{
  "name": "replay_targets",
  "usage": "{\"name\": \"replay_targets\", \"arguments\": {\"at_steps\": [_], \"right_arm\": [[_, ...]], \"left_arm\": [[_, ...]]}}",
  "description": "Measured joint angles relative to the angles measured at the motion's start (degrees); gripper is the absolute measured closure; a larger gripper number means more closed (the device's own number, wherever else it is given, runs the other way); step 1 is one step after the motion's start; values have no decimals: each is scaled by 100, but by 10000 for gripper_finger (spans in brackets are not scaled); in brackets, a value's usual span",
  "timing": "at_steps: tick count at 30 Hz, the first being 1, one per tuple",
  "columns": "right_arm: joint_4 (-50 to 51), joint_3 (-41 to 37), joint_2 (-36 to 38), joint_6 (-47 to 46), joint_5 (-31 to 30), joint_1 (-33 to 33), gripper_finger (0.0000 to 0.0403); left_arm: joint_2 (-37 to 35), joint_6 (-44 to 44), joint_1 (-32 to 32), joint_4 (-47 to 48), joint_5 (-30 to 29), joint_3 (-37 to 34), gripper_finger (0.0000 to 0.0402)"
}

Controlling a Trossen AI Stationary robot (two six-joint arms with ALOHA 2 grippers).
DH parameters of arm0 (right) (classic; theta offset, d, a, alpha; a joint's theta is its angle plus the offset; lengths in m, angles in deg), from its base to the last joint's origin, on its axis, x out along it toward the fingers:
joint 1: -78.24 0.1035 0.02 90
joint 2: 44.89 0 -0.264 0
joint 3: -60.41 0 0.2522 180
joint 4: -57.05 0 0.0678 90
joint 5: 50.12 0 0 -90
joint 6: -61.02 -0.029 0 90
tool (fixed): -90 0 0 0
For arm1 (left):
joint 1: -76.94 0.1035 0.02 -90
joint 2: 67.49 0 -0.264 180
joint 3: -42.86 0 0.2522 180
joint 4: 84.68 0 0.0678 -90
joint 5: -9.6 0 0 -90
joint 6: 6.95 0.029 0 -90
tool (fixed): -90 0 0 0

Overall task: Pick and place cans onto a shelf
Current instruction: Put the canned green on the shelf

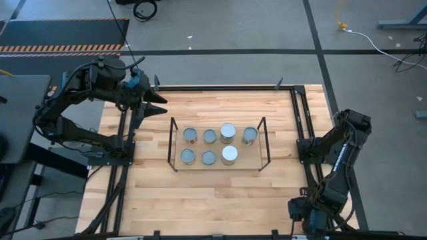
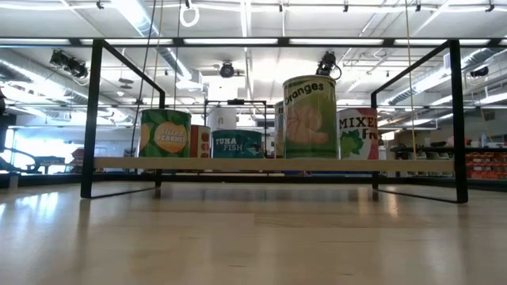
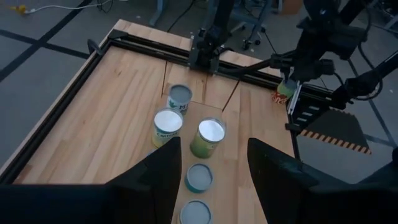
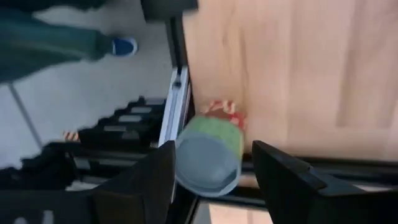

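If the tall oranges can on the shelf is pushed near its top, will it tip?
The oranges can stands tall and narrow on the shelf, so a high push may tip it. It looks rigid; its label could be slippery.

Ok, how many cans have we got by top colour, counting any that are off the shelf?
Grey-blue tops: 6, five on the shelf, one at the right gripper.
White tops: 2, both on the shelf.
Total: 8 cans.
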Motion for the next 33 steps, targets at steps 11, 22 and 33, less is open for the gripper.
{"name": "replay_targets", "arguments": {"at_steps": [11, 22, 33], "right_arm": [[-491, -822, 0, -357, 391, 540, 224], [-1228, -1388, 13, -515, 102, 761, 284], [-826, -1167, -19, 746, -74, 511, 391]], "left_arm": [[0, 0, 1, -9, 1, 0, 214], [0, 0, 0, -9, 1, 1, 214], [2, 0, 1, -9, 1, 0, 214]]}}
